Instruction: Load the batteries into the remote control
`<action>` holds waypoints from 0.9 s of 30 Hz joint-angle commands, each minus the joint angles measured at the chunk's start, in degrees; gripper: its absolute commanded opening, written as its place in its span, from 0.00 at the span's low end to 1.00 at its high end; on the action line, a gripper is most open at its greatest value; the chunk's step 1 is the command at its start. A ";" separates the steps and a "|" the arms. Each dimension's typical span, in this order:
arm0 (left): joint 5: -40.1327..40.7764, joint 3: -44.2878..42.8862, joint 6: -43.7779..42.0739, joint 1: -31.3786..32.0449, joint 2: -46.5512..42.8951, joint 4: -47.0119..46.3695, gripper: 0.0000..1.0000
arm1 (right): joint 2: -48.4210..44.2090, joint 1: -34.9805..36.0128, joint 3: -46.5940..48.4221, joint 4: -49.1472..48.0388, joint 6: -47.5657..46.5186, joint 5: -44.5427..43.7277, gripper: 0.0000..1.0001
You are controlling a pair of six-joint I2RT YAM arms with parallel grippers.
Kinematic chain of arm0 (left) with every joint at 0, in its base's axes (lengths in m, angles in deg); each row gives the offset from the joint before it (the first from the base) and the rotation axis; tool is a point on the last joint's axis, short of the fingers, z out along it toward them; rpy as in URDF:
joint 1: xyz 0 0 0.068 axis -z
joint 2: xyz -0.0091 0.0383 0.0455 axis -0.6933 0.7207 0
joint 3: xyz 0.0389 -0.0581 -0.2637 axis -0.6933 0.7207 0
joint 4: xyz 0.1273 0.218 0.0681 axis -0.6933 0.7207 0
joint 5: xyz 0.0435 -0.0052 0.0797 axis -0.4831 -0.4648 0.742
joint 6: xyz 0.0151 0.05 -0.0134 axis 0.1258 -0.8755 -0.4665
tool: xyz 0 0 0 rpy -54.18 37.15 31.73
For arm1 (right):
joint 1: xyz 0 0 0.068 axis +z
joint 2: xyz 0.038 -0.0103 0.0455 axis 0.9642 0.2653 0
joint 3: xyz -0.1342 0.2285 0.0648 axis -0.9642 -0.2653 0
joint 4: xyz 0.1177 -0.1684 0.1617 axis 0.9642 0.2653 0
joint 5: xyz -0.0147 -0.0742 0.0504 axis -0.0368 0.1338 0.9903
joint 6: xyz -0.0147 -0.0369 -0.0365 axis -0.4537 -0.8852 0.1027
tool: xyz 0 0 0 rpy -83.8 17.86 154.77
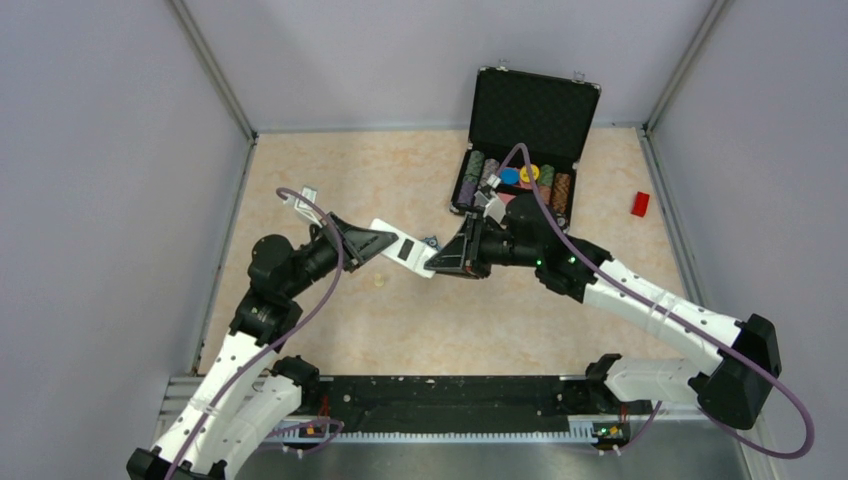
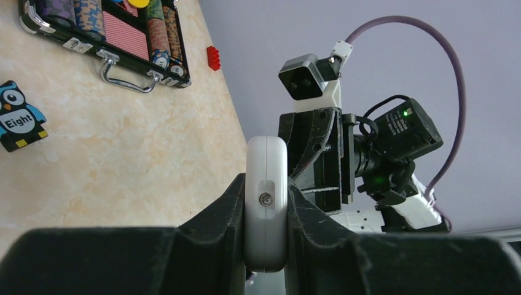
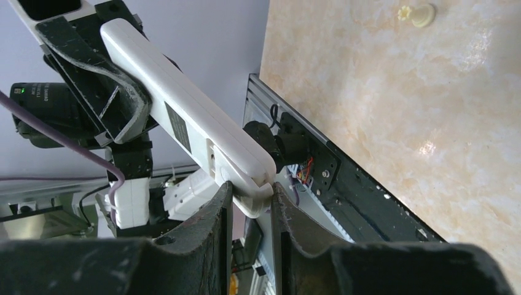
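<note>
Left gripper point(image 1: 372, 240) and right gripper point(image 1: 443, 262) each clamp tight on one end of the remote point(image 1: 405, 250), held above the table point(image 1: 470, 320); open case point(image 1: 535, 110) close behind.

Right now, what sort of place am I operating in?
Probably a robot test booth, not a home: plain grey walls enclose a marble-look tabletop, a black mounting rail lines the near edge, and odd props lie about: a poker-chip case, a red block.

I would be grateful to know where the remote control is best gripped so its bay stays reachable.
Likely at the end away from the bay, closing across the bar, approaching along its length, as the left claw does: the remote control is slim and its bay sits at the end the right claw holds.
</note>
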 commanded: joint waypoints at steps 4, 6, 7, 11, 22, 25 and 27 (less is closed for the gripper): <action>-9.45 -2.65 15.60 2.08 -0.88 -15.79 0.00 | 1.50 0.67 -1.72 -5.91 0.06 -4.20 0.19; -9.07 -2.90 16.72 2.08 -0.94 -15.68 0.00 | 1.29 0.67 -1.87 -5.48 -0.03 -4.72 0.22; -8.75 -2.90 17.40 2.08 -0.86 -15.67 0.00 | 1.15 0.60 -1.89 -5.10 -0.08 -5.06 0.23; -7.80 -2.54 20.49 2.08 -0.59 -16.29 0.00 | 0.30 0.61 -2.85 -4.53 -0.02 -5.98 0.30; -5.14 -0.30 28.36 2.02 -0.90 -22.45 0.00 | -1.75 0.61 -5.97 -8.07 1.86 -6.84 0.41; -5.12 -0.36 28.94 2.08 -0.77 -23.20 0.00 | -1.94 0.60 -7.64 -10.47 3.01 -6.51 0.42; -5.22 -0.74 28.10 2.08 -0.75 -22.60 0.00 | -1.84 0.61 -8.45 -14.00 3.40 -5.68 0.43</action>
